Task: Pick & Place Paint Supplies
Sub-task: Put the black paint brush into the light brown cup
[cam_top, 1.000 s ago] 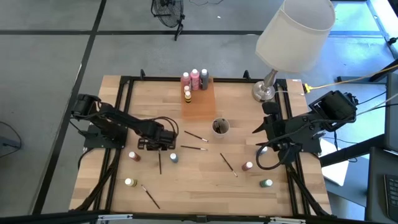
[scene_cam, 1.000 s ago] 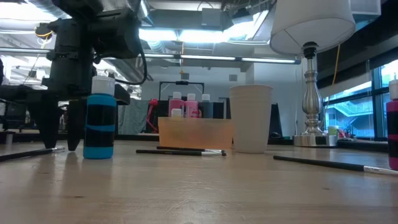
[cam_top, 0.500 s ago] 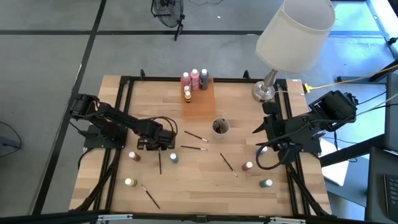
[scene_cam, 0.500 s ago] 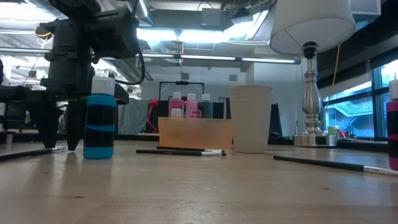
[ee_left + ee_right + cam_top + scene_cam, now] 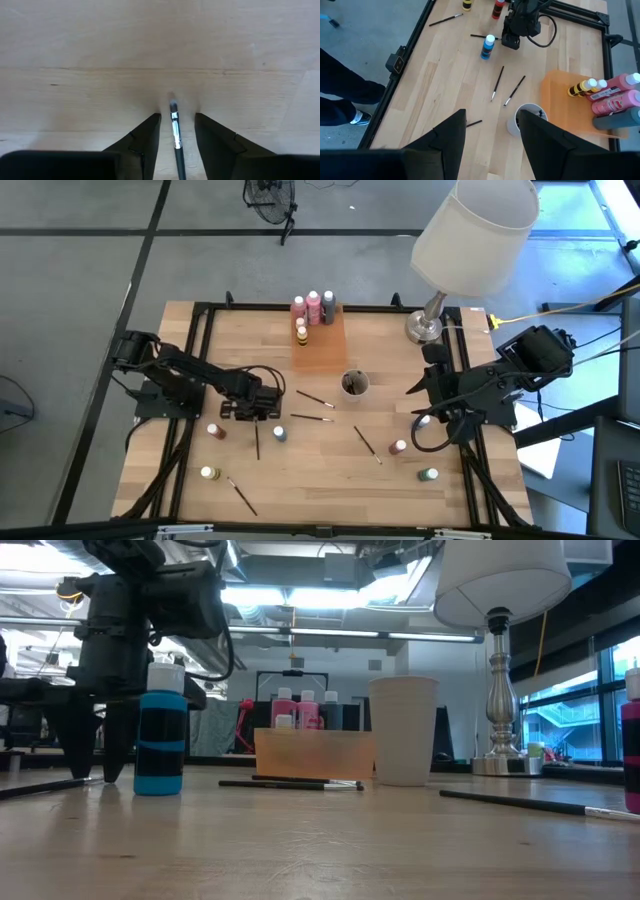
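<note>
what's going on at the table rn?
The left gripper is down at the table top with its fingers straddling a paintbrush, not clamped on it. A blue bottle stands beside it. The right gripper hangs open and empty over the right side. Four bottles stand on the orange tray; other bottles and brushes lie scattered around the white cup.

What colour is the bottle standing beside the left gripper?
Blue with a white cap: the bottle shows best in the low view.
</note>
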You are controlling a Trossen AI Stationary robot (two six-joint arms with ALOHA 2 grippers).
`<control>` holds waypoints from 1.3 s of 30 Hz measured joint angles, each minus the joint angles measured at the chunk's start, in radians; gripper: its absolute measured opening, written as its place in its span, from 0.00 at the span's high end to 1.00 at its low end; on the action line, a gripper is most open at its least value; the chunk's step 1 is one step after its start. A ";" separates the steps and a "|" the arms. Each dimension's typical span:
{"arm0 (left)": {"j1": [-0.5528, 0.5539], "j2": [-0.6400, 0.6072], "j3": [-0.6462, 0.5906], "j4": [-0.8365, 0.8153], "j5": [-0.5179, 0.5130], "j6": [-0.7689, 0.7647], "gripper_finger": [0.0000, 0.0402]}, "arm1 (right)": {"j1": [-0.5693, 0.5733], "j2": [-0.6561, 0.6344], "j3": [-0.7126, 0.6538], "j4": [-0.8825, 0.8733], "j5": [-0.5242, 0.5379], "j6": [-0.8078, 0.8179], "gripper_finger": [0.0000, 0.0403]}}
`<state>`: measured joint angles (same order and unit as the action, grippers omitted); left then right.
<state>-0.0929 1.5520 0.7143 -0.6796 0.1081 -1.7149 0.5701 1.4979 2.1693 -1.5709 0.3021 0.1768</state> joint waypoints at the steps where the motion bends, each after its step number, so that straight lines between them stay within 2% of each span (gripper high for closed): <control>1: 0.000 0.000 0.000 -0.002 -0.001 0.000 0.72 | 0.000 0.000 0.000 0.000 0.000 0.002 0.54; 21: 0.000 0.000 -0.001 -0.008 -0.021 0.070 0.98 | 0.001 0.000 0.000 0.000 0.000 0.018 0.54; 34: -0.001 -0.005 -0.002 -0.004 -0.022 0.158 0.99 | 0.001 0.000 0.000 0.000 -0.001 0.018 0.54; 39: -0.016 -0.046 -0.005 0.005 -0.038 0.161 0.99 | 0.001 0.000 0.000 0.000 0.000 0.018 0.54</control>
<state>-0.1086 1.5062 0.7091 -0.6749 0.0700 -1.5541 0.5709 1.4979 2.1693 -1.5708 0.3019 0.1944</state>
